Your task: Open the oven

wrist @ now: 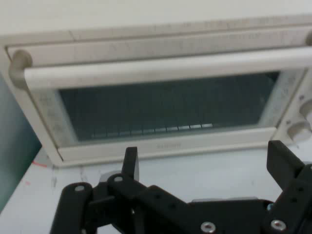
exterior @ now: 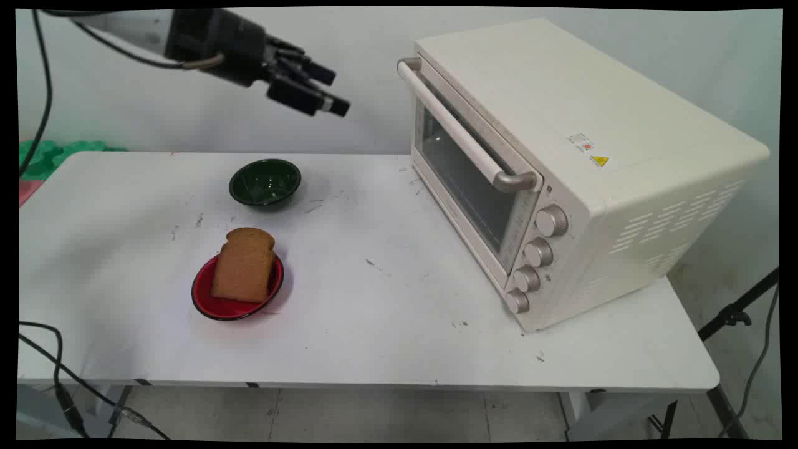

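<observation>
My black gripper (exterior: 330,90) hangs high above the table's back, open and holding nothing, its fingers pointing right toward the cream toaster oven (exterior: 561,162). In the hand view the gripper (wrist: 204,158) faces the oven's shut glass door (wrist: 165,109), with the long handle bar (wrist: 161,68) across the door's top. A gap remains between the fingertips and the oven. Below the hand, a dark green bowl (exterior: 265,181) stands empty on the white table (exterior: 374,324). Nearer the front, a slice of brown bread (exterior: 244,265) leans in a red bowl (exterior: 232,304).
Several knobs (exterior: 537,252) run down the oven's right front panel. Green and red material (exterior: 43,156) lies beyond the table's left back edge. Black cables (exterior: 43,368) hang at the left front, and a stand leg (exterior: 735,315) shows at the right.
</observation>
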`<act>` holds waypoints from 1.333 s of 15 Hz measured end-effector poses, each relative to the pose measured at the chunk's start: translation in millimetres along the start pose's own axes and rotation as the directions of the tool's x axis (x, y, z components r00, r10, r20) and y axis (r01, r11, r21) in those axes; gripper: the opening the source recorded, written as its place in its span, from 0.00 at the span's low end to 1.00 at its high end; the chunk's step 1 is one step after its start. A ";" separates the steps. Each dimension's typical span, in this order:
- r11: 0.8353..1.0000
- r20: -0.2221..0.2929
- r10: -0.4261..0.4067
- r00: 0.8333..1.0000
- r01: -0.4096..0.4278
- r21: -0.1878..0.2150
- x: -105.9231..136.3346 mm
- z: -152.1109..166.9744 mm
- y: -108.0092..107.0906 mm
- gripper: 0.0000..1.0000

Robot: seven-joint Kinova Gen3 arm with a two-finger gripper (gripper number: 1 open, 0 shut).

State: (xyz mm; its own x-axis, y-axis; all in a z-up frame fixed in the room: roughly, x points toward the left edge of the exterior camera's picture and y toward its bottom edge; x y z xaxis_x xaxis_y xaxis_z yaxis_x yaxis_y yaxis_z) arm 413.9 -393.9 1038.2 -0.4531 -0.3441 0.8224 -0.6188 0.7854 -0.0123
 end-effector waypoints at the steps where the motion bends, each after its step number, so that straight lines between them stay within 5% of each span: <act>1: 1.000 -0.003 -0.002 1.000 0.002 0.005 7.9 6.6 0.7 1.00; 3: 1.000 -0.009 -0.004 1.000 0.004 0.015 22.0 19.7 1.6 1.00; 4: 1.000 -0.011 -0.004 1.000 0.005 0.018 28.1 26.0 2.1 0.00; 11: 0.999 -0.013 0.001 1.000 0.000 0.053 63.0 71.2 4.3 0.00; 20: 0.997 0.034 -0.009 0.999 0.006 0.078 79.5 121.9 6.9 0.00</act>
State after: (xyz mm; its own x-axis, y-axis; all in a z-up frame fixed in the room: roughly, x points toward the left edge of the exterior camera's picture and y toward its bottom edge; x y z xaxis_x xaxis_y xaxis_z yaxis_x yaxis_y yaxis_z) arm 295.4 -478.6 1034.1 -0.4694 -0.3686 0.8024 -0.6696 0.7410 -0.0513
